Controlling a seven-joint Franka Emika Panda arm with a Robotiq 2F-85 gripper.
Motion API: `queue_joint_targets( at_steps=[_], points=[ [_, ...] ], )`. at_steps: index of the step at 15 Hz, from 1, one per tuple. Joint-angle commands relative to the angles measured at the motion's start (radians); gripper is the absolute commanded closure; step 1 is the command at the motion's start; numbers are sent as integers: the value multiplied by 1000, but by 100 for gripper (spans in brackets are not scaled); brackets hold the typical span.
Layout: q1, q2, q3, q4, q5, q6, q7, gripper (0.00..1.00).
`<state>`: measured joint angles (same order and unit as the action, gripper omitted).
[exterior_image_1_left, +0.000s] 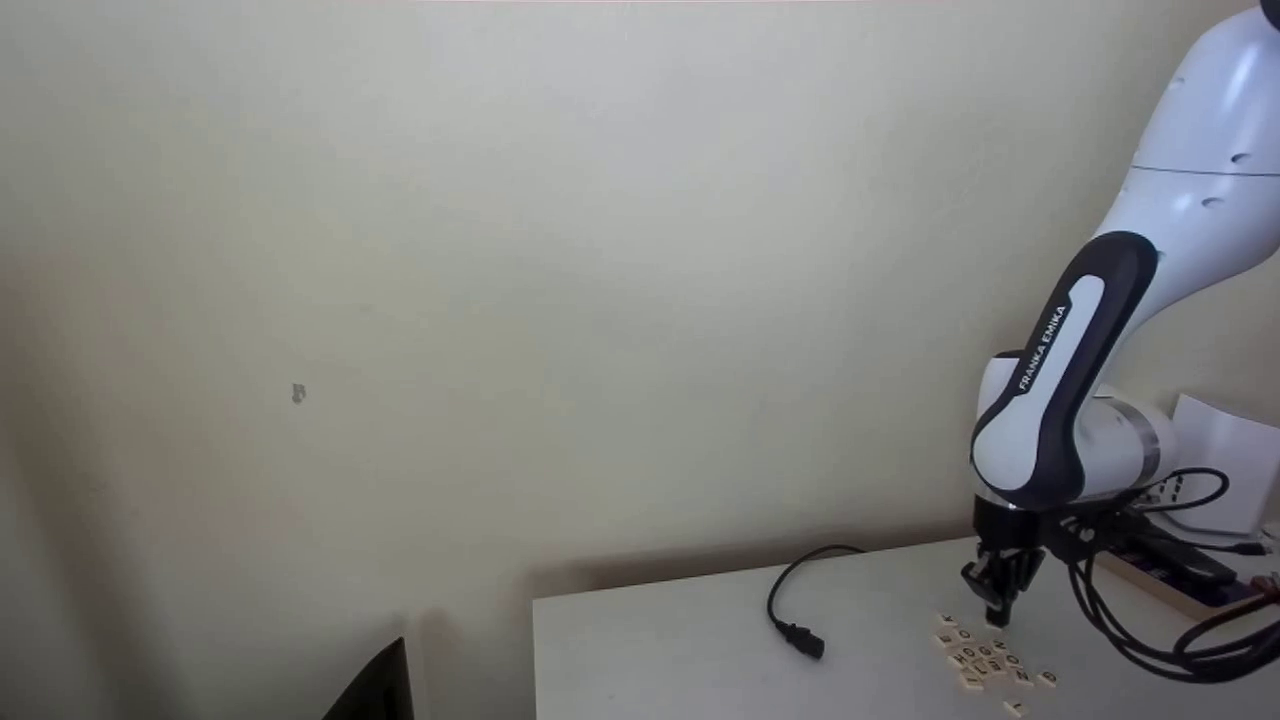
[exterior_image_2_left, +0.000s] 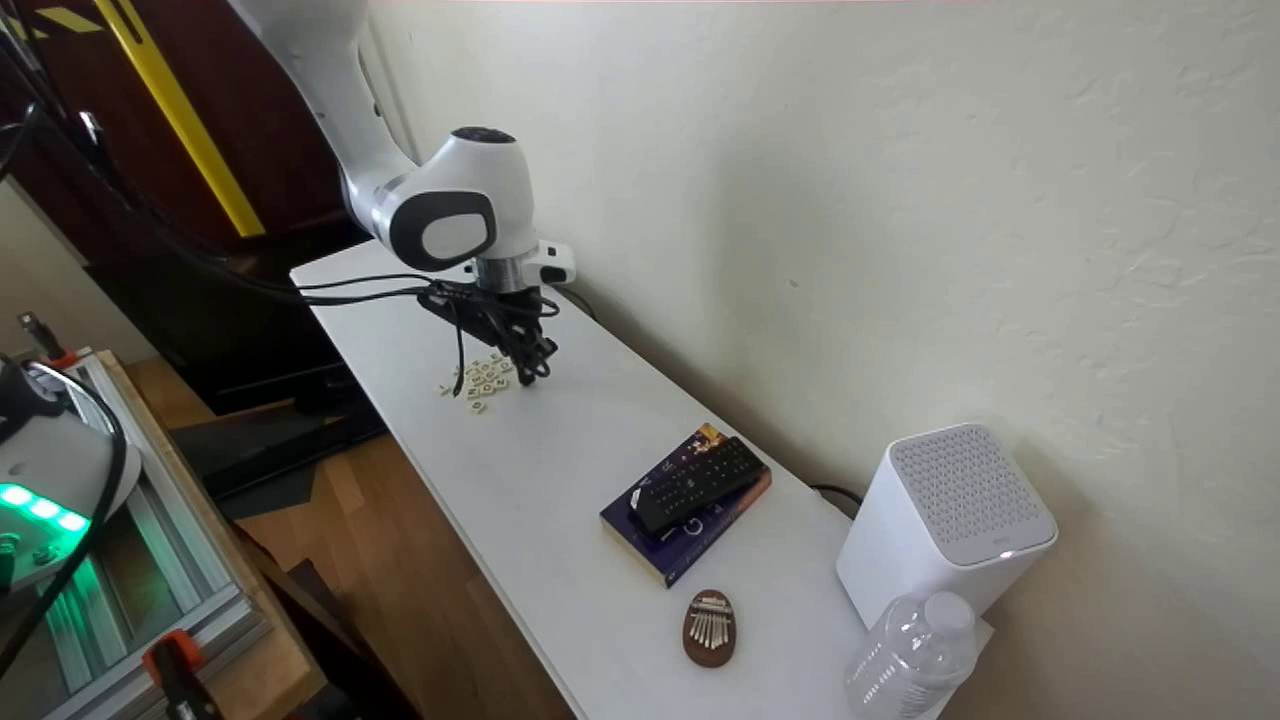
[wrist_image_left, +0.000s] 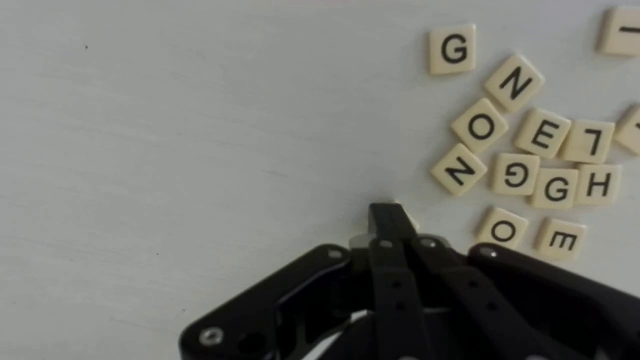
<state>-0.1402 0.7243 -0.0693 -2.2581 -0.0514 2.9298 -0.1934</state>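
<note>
The gripper (wrist_image_left: 392, 215) has its jaws closed together, and I see nothing held between them. Its fingers (wrist_image_left: 386, 222) are above a letter tile (wrist_image_left: 411, 219), mostly hidden, on the white table (exterior_image_2_left: 520, 470); whether they touch it, I cannot tell. In my judgement, pressing down with joined fingers could make this tile slide or tip. A sideways move could also disturb the neighbouring tiles (wrist_image_left: 458, 169), because they lie near and several touch one another. The black cables (exterior_image_1_left: 1205, 670), hanging close to the table, could perhaps catch on something. In the wrist view I count fourteen tiles: three G, two N, two O, two E, one L, one H, two cut by the border, and the covered one. Besides these, I count one power cord (exterior_image_1_left: 803, 641), one book (exterior_image_2_left: 645, 540), one remote control (exterior_image_2_left: 700, 485) on it, one kalimba (exterior_image_2_left: 709, 628), one plastic bottle (exterior_image_2_left: 910, 665) and one white box (exterior_image_2_left: 900, 540) with perforated top
</note>
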Motion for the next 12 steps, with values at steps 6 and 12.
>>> queue_joint_targets(
  at_steps=[6,12],
  points=[
    [-84,52,12,66,80,-58,119,100],
    [-107,51,15,89,149,-129,180,100]
  ],
)
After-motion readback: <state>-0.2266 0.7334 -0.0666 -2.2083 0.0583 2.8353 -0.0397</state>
